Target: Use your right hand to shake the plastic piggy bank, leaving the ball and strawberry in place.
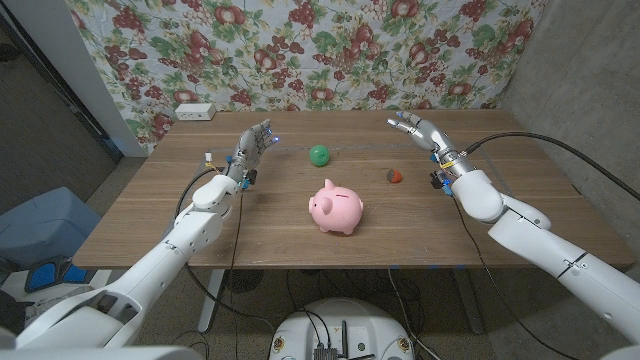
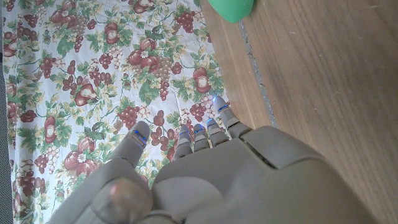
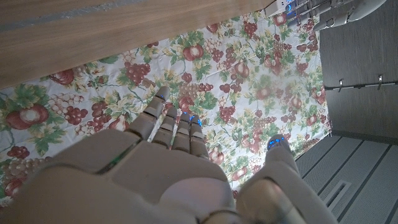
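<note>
A pink plastic piggy bank [image 1: 336,208] stands on the wooden table [image 1: 300,240] near its middle. A green ball [image 1: 318,155] lies behind it, and its edge shows as the green ball [image 2: 233,7] in the left wrist view. A small red strawberry [image 1: 395,177] lies to the right of the pig. My right hand [image 1: 418,131] hovers open above the table's right rear, beyond the strawberry, holding nothing. My left hand [image 1: 253,147] is raised open at the left rear, left of the ball. Both wrist views show each hand's palm, the left hand [image 2: 205,180] and the right hand [image 3: 161,174], with fingers extended.
A fruit-patterned cloth [image 1: 300,50] hangs behind the table. A white power strip [image 1: 195,111] lies at the table's back left corner. A grey concrete wall [image 1: 590,70] stands to the right.
</note>
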Robot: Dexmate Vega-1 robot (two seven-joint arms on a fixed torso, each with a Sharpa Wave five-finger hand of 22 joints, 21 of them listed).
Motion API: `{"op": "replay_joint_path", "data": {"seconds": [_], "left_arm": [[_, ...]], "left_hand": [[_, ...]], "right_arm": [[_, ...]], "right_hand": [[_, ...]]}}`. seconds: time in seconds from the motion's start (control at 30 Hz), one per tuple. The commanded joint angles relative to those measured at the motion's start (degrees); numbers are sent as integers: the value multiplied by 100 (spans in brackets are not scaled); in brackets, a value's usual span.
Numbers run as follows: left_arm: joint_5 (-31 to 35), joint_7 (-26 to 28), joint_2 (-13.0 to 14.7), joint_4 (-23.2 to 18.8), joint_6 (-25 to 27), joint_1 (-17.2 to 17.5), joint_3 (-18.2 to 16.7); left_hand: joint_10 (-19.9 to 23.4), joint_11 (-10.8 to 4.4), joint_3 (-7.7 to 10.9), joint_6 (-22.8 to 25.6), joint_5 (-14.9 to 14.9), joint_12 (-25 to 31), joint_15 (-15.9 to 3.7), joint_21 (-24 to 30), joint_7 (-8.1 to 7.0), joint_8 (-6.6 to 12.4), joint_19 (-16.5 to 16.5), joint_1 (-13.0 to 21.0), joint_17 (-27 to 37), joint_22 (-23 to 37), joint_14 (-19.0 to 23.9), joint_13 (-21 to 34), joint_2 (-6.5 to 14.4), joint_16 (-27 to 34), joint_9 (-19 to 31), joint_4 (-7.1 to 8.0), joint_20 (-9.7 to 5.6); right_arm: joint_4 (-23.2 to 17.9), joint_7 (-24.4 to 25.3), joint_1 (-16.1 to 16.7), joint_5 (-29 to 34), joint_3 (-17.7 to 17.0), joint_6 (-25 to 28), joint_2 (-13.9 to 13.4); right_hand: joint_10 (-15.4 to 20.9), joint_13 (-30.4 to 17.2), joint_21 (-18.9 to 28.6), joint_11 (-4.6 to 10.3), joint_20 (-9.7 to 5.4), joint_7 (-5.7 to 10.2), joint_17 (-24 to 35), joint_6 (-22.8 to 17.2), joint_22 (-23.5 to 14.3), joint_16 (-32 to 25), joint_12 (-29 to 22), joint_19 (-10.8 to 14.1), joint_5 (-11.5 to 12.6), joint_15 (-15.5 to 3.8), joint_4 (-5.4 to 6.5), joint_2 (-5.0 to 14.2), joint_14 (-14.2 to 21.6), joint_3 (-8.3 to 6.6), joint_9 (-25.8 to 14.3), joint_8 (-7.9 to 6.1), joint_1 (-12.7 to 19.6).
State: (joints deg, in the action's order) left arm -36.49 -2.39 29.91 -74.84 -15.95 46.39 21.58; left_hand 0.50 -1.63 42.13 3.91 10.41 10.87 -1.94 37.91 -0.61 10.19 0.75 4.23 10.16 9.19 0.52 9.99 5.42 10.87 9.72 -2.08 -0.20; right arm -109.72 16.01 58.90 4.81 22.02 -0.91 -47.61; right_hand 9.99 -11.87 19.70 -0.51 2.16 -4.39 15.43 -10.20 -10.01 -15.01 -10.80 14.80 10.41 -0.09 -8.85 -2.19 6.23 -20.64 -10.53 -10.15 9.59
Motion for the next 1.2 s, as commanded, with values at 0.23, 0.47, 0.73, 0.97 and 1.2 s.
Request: {"op": "replay_joint_path", "data": {"seconds": [0.23, 0.47, 0.73, 0.97, 1.2], "left_arm": [[10, 79, 67, -189, 0, 159, -39], [15, 91, 97, -243, -39, 210, -63], [4, 69, 125, -254, -50, 232, -81], [-15, 37, 138, -242, -76, 247, -97], [-40, 9, 149, -227, -106, 268, -120]], "left_hand": [[38, -1, 3, 35, 31, 25, -27, -53, 23, 23, 61, -68, -3, 26, 55, 22, 197, -1, 22, -39, 16], [37, -6, 7, 34, 30, 24, -25, -80, 26, 22, 74, -78, -2, 26, 63, 22, 198, 0, 23, -46, 15], [39, -3, 10, 36, 30, 23, -28, -108, 33, 22, 83, -87, -3, 27, 67, 23, 197, -2, 23, -53, 19], [40, 1, 12, 34, 29, 23, -26, -128, 38, 21, 96, -95, -2, 28, 71, 23, 197, -2, 23, -57, 18], [42, -14, 14, 34, 29, 22, -29, -153, 38, 21, 106, -104, -2, 28, 71, 23, 198, -3, 23, -62, 23]], "right_arm": [[-550, -312, 93, 541, 102, 505, -348], [-766, -362, 164, 707, 116, 663, -431], [-994, -499, 208, 881, 159, 911, -520], [-1182, -513, 275, 1069, 183, 1107, -578], [-1352, -692, 240, 1267, 280, 1318, -641]], "right_hand": [[-48, -20, -32, 23, -27, 9, 16, 89, -25, 42, -9, 4, 79, -19, -15, -81, -34, 48, -24, -14, -15], [-84, -25, -55, 49, -1, 24, 18, 132, -29, 48, -11, -14, 101, -28, -17, -121, -46, 67, -26, -23, -17], [-90, -30, -75, 49, 23, 25, 19, 150, -32, 52, -22, -28, 124, -29, -20, -148, -55, 80, -28, -38, -9], [-95, -34, -93, 55, 42, 73, 23, 137, -35, 54, -33, -34, 145, -50, -18, -164, -61, 88, -30, -61, -1], [-108, -39, -109, 67, 62, 68, 27, 161, -38, 53, -38, -42, 163, -69, -14, -176, -62, 96, -32, -65, 3]]}}
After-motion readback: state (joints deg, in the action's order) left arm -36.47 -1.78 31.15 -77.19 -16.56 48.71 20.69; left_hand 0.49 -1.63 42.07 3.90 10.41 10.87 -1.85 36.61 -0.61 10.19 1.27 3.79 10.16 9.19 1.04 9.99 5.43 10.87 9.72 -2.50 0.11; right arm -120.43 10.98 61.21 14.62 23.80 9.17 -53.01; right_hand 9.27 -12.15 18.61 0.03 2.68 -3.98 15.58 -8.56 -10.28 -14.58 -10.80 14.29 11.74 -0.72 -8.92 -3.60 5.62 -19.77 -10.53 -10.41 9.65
